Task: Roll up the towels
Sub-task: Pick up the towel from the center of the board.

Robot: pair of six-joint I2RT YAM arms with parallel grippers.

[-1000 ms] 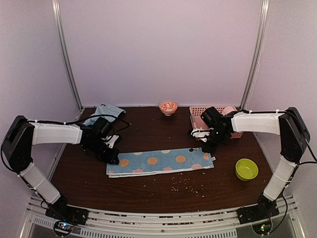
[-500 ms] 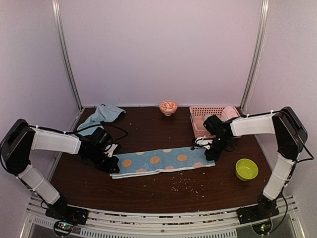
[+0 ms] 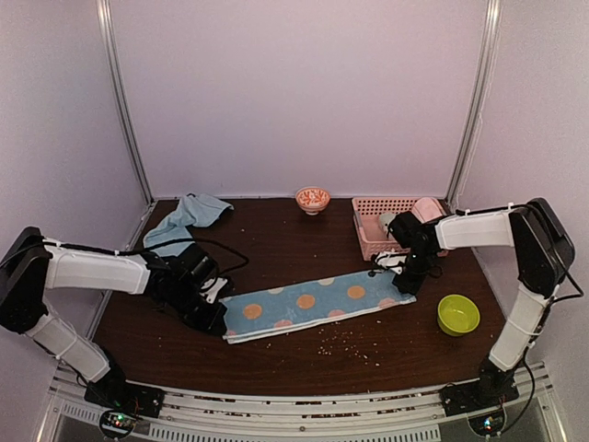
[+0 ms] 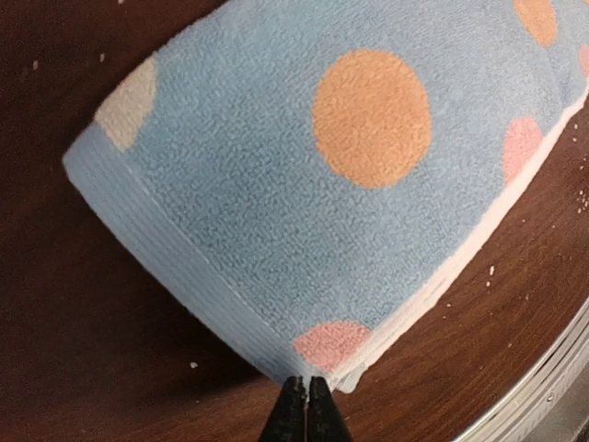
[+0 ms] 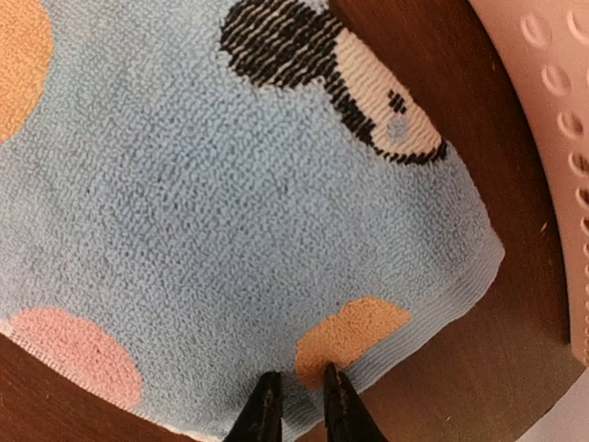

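A long light-blue towel with orange, pink and white spots (image 3: 317,299) lies slanted across the middle of the dark table. My left gripper (image 3: 219,324) is at its near left corner. In the left wrist view that gripper (image 4: 306,387) is shut on the corner of the towel (image 4: 304,184), which is slightly raised off the table. My right gripper (image 3: 405,285) is at the towel's far right end. In the right wrist view that gripper (image 5: 299,373) pinches the spotted towel's edge (image 5: 230,230) by an orange spot. A plain light-blue towel (image 3: 189,216) lies crumpled at the back left.
A pink lattice basket (image 3: 373,235) stands just behind the right gripper, and its wall (image 5: 552,138) shows in the right wrist view. A lime-green bowl (image 3: 457,314) sits at the right front. A small orange bowl (image 3: 313,198) stands at the back. Crumbs (image 3: 336,345) dot the front.
The right gripper has moved to the right and the left one toward the front, and they have dragged the spotted towel with them. The left end also came nearer, so the towel now lies slanted.
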